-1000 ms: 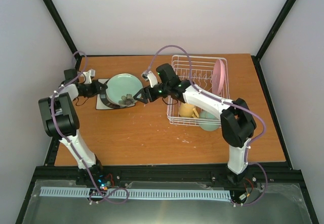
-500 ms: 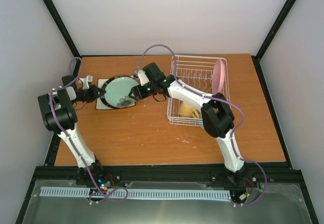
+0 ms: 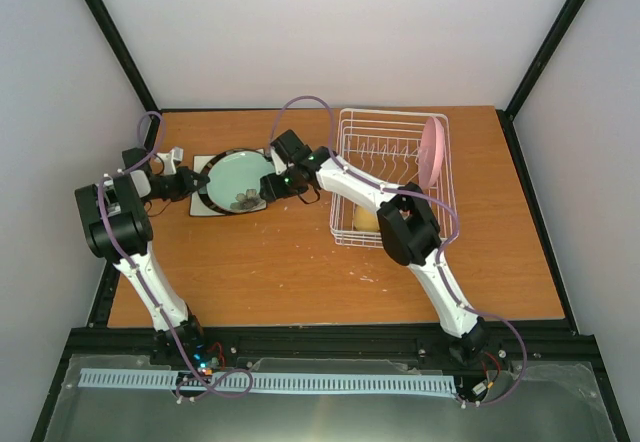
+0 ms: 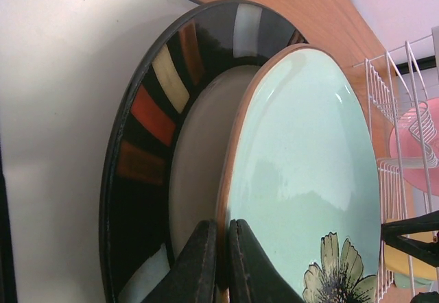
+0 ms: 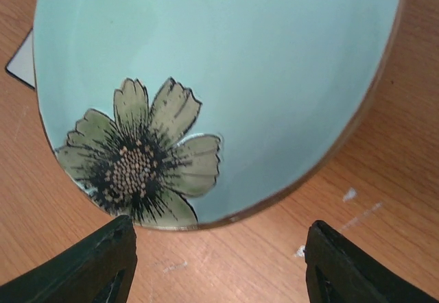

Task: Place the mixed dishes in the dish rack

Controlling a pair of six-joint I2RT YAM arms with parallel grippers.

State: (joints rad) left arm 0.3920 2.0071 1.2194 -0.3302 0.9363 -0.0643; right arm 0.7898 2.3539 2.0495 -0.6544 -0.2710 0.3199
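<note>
The mint-green plate (image 3: 238, 178) with a flower print lies on the dark-rimmed cream plate (image 4: 140, 145), which sits on the white square plate (image 4: 62, 97). My left gripper (image 3: 196, 184) is shut on the mint-green plate's left rim (image 4: 230, 179), which stands a little off the cream plate. My right gripper (image 3: 263, 193) is open, its fingers (image 5: 96, 269) spread just in front of the plate's (image 5: 226, 63) right edge, not touching it. The dish rack (image 3: 392, 122) at the right holds the pink plate (image 3: 432, 152) upright and the yellow mug (image 3: 366, 219). The mint-green bowl is hidden behind my right arm.
The plate stack is at the table's back left, close to the rack's left wall (image 4: 384, 138). Bare wooden table (image 5: 274, 262) lies under my right gripper. Black frame posts stand at the back corners.
My right arm has lowered its open gripper to the mint-green plate's right edge. My left gripper keeps its hold on the left rim.
</note>
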